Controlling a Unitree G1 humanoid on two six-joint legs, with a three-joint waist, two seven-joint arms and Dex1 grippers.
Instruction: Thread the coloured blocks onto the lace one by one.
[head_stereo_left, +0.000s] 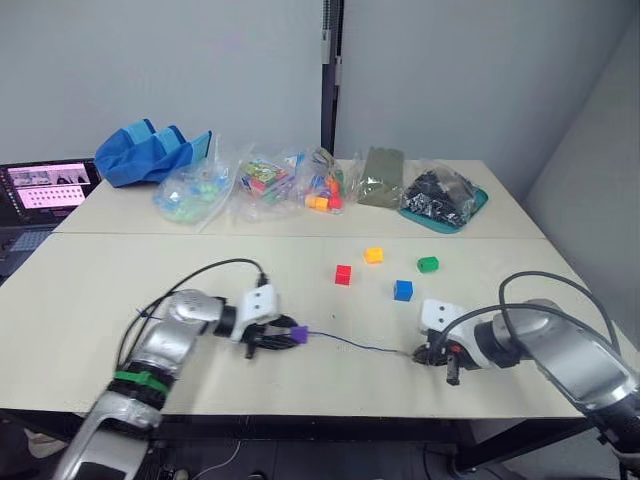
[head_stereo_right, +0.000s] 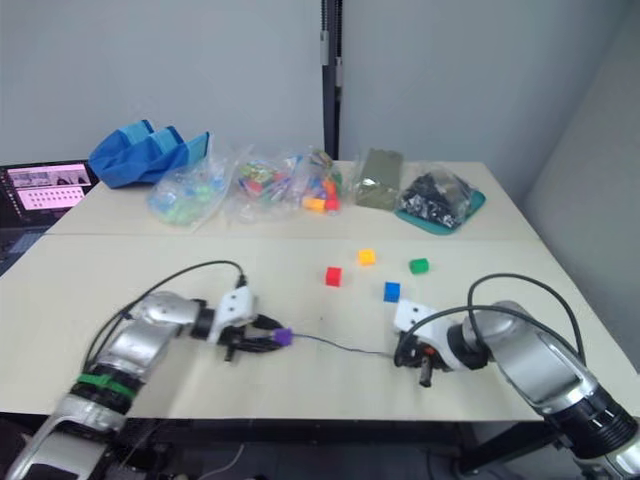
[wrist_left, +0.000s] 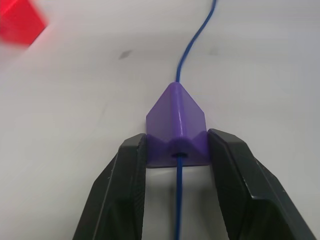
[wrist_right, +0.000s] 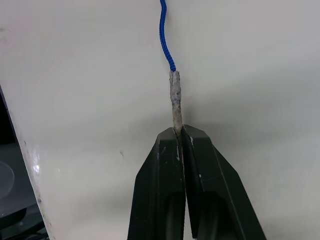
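- The bench (head_stereo_left: 120, 290) has open bare surface between the two arms; both end effectors work near its front edge.
- A red cube (head_stereo_left: 343, 274), a yellow cube (head_stereo_left: 373, 255), a green cube (head_stereo_left: 427, 264) and a blue cube (head_stereo_left: 403, 290) lie apart from one another in the middle of the bench, behind the lace (head_stereo_left: 360, 345).
- Clear bags (head_stereo_left: 265, 183), a blue cloth (head_stereo_left: 150, 152) and a teal tray (head_stereo_left: 440, 205) line the far edge, well apart from the cubes.
- A laptop (head_stereo_left: 45, 190) sits at the far left, cut off by the frame.
- The left arm lies low along the bench, elbow out, its end effector (wrist_left: 177, 150) pointing right, its fingers (wrist_left: 125, 185) closed on the sides of the purple wedge (wrist_left: 176, 125).
- The lace passes through the wedge's hole and runs on across the bench to the right.
- The right arm reaches in from the right, and its end effector (wrist_right: 181, 131) is pinched tight on the lace's pale tip (wrist_right: 175, 97).
- The lace is thin and hard to follow in the eye views.
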